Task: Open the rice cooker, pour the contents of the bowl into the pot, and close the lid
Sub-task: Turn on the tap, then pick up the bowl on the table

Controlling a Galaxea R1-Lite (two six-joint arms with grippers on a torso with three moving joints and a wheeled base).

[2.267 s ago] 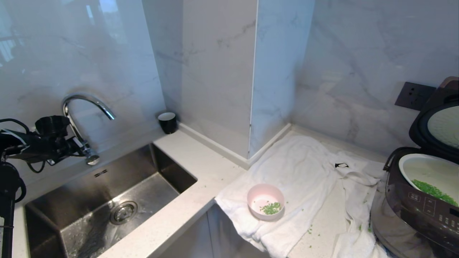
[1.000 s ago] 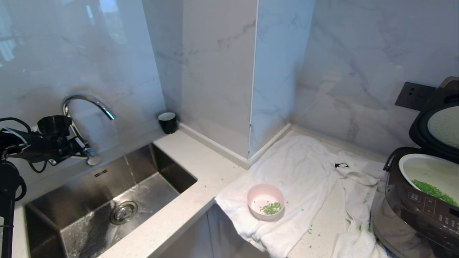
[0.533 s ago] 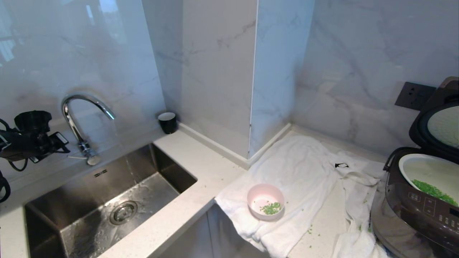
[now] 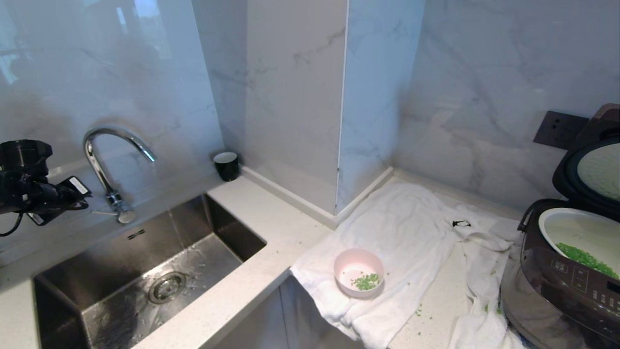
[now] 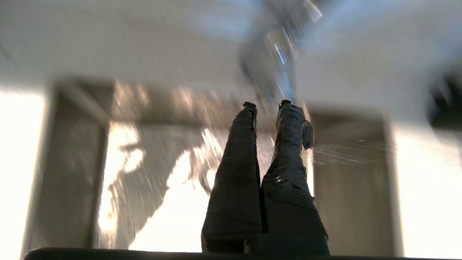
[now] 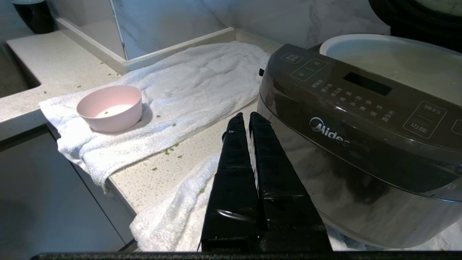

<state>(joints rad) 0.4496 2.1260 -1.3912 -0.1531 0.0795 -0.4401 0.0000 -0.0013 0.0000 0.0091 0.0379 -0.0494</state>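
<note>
- Honestly, the left gripper (image 5: 267,104) is nowhere near the job: it hangs over the sink (image 4: 145,271) next to the faucet (image 4: 114,160), fingers nearly pinched together with just a sliver between the tips, holding nothing.
- Right gripper (image 6: 249,117) is clamped tight and empty, parked just beside the rice cooker (image 6: 361,144), probably to stay clear.
- Off to its far side the bowl (image 6: 110,108) sits on the towel (image 6: 195,83), which catches spills.
- Beyond it the lid (image 4: 591,165) stands up and the pot (image 4: 579,232) already holds green bits, so closing looks next.
</note>
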